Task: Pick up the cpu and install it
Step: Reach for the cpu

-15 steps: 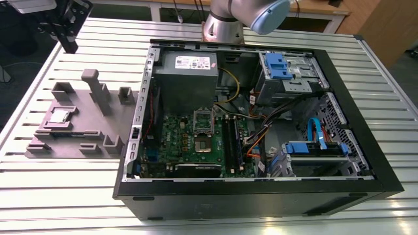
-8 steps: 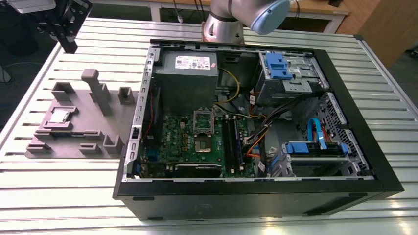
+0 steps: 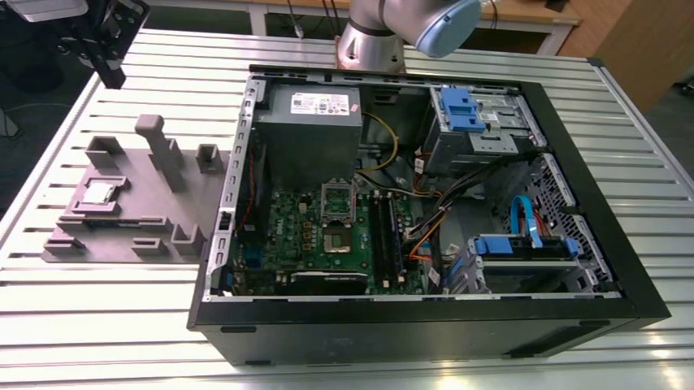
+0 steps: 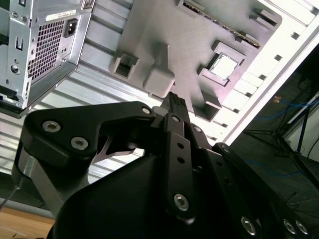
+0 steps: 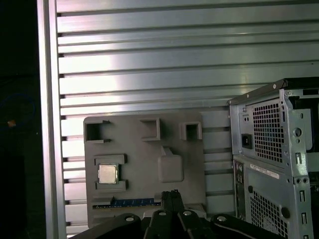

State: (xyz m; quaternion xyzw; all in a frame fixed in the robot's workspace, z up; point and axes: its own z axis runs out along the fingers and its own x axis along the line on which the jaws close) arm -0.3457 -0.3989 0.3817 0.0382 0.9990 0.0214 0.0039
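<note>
The gripper [image 5: 172,195] hangs well clear of the cpu [image 5: 107,173] — closed tight, holding nothing — which lies in the grey tray [image 5: 144,149].

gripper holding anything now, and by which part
Nothing is held: the gripper hangs empty, jaws shut, apart from the cpu, which lies in a pocket of the grey tray.

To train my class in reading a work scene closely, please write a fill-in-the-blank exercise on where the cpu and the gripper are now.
1. The cpu sits on the grey fixture, on the exterior view's ____ of the computer case.
2. The gripper holds ____.
3. The motherboard inside the case is ____ in colour.

Missing words: left; nothing; green.
</note>
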